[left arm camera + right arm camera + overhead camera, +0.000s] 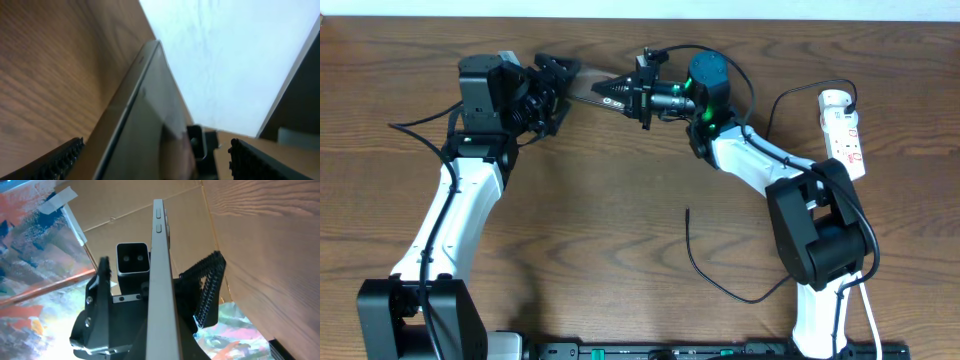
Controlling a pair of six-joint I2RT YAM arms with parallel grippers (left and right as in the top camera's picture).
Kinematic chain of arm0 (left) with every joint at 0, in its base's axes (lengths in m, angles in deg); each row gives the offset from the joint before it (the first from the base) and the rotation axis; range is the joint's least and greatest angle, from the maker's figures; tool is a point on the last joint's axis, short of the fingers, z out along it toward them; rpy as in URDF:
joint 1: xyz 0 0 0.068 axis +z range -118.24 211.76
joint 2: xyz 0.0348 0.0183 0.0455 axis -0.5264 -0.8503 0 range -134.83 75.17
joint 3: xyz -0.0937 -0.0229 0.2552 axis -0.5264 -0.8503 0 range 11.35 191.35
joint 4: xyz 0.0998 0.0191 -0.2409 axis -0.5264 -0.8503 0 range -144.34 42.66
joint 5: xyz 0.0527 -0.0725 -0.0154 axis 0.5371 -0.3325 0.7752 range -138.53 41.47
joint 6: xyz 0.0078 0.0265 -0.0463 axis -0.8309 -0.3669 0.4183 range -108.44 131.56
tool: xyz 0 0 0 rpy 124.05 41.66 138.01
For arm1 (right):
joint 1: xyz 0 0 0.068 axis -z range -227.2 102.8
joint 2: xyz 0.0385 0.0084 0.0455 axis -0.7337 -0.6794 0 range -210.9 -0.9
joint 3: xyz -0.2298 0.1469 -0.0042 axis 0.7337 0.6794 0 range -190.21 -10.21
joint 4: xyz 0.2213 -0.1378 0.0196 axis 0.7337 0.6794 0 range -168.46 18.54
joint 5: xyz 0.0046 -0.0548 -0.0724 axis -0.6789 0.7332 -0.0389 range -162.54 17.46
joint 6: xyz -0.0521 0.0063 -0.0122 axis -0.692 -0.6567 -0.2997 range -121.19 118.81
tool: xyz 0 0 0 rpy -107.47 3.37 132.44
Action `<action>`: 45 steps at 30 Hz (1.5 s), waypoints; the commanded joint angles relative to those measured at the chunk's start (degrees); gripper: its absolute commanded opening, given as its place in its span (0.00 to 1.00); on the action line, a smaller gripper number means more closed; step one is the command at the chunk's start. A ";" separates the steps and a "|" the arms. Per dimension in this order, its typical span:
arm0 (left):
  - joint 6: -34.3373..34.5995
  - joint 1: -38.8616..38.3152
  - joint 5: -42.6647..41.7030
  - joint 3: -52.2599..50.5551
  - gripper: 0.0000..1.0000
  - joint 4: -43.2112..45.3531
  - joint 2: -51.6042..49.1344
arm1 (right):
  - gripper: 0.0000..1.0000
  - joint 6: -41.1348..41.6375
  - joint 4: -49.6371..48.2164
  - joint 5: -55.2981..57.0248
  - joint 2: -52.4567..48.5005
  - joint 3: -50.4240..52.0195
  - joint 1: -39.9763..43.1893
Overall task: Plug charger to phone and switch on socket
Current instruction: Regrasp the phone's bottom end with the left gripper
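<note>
Right gripper (611,90) is clamped on one end of the phone (161,280), held flat at 12 o'clock of the table (620,200). Left gripper (553,88) is wide apart, its fingers (260,160) straddling the phone without touching. Charger (705,270) lies loose at 5 o'clock; socket (844,125) at 2 o'clock.

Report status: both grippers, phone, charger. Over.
Right gripper shut on the phone, held flat. Left gripper open, straddling its other end. The charger lies loose on the table, tip free. Nothing blocking it.
</note>
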 commanded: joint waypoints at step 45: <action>15.56 -2.08 4.24 1.22 0.31 7.23 0.39 | 0.01 5.42 -6.82 5.38 0.28 -0.68 -4.22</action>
